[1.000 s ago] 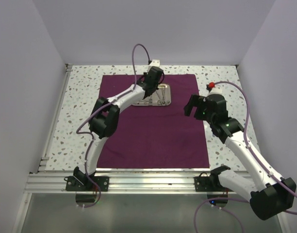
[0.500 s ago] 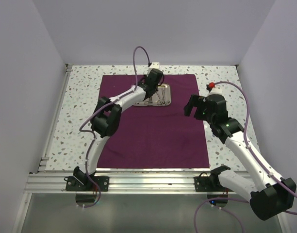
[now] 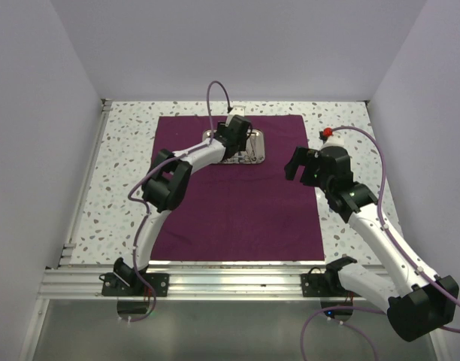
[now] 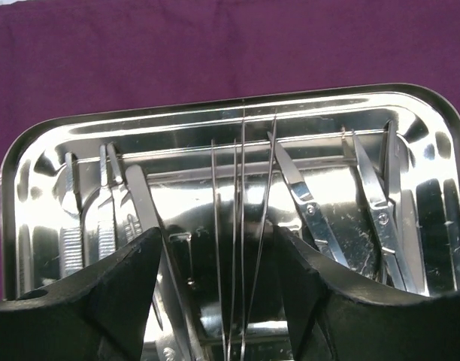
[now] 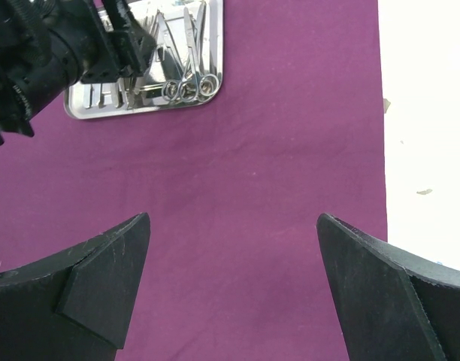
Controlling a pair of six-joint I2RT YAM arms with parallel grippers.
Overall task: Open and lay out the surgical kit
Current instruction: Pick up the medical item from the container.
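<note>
Left wrist view: the left claw, open and empty, is being poised astride slim tweezers in the steel tray on the maroon cloth. Neighbouring scissors are likely being endangered: an off-centre closing could snag them or shove the tray.

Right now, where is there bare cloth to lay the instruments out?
Widest bare patch: the cloth between the tray and the cloth's near edge, left of the right gripper. A narrower strip lies left of the tray, partly under the left arm. Crowded: the tray itself, packed with instruments, the left gripper open over it.
</note>
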